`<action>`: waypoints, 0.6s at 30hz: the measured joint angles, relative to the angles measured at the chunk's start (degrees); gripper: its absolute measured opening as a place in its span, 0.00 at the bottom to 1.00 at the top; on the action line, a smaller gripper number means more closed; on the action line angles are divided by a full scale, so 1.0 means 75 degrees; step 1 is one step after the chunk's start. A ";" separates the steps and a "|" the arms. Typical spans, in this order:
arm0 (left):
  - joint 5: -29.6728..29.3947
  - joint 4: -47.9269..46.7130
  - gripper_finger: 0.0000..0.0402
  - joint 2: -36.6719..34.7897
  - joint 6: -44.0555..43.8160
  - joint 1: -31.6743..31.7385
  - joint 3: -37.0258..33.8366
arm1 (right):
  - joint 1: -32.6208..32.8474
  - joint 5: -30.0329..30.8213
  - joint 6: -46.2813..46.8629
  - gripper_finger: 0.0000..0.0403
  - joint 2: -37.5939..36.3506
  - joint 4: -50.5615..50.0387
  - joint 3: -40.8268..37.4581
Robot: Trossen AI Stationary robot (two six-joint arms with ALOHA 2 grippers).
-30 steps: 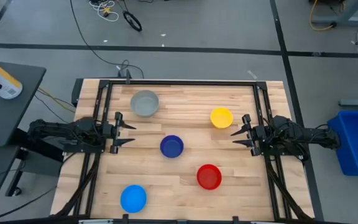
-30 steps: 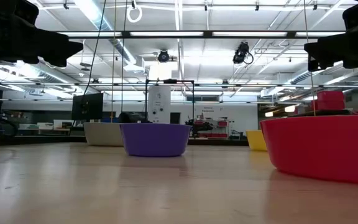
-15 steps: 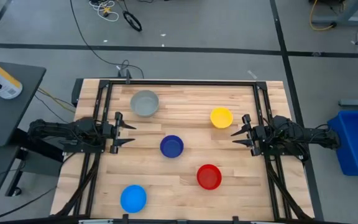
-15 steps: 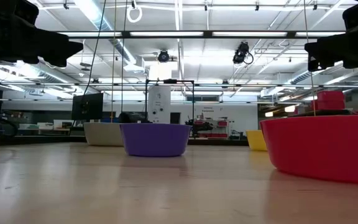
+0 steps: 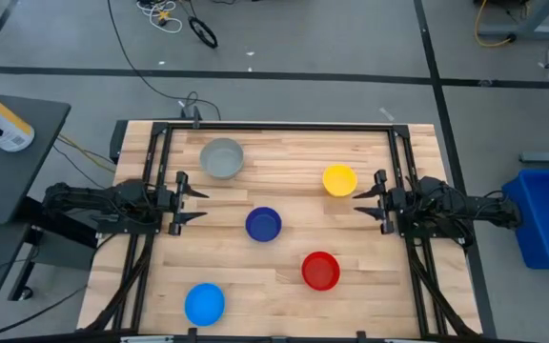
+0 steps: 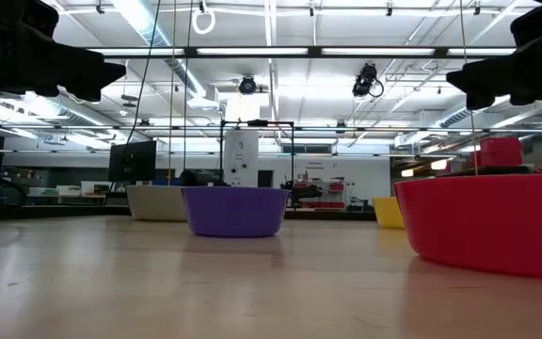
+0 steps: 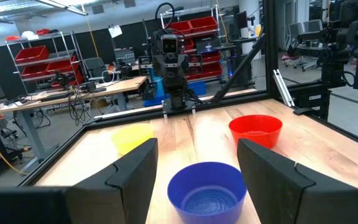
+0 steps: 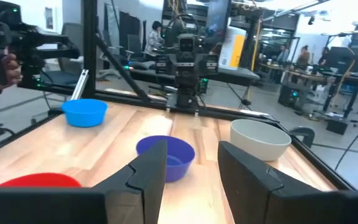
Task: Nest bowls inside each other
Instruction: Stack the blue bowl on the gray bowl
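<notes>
Bowls, five, loose on the wooden table [image 5: 284, 162], none nested.
Dark blue bowl [image 5: 263, 224] at centre; grey bowl [image 5: 222, 157] at 11 o'clock, yellow bowl [image 5: 339, 179] at 2, red bowl [image 5: 320, 271] at 5, light blue bowl [image 5: 204, 303] at 7. Left gripper [image 5: 191, 198] at 9 o'clock, level, fingers spread, aimed inward. Right gripper [image 5: 364, 204] at 3 o'clock, level, fingers parted, holding nothing, well above the table.
</notes>
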 joint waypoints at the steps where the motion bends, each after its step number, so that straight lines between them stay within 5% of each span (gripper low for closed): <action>1: 0.0000 0.0000 0.57 0.0001 0.0000 0.0000 -0.0001 | 0.0000 0.0029 0.0000 0.40 0.0002 0.0000 0.0000; 18: 0.0000 0.0004 0.57 0.0002 -0.0234 0.0001 -0.0001 | 0.0000 0.0036 0.0003 0.47 0.0000 0.0080 0.0000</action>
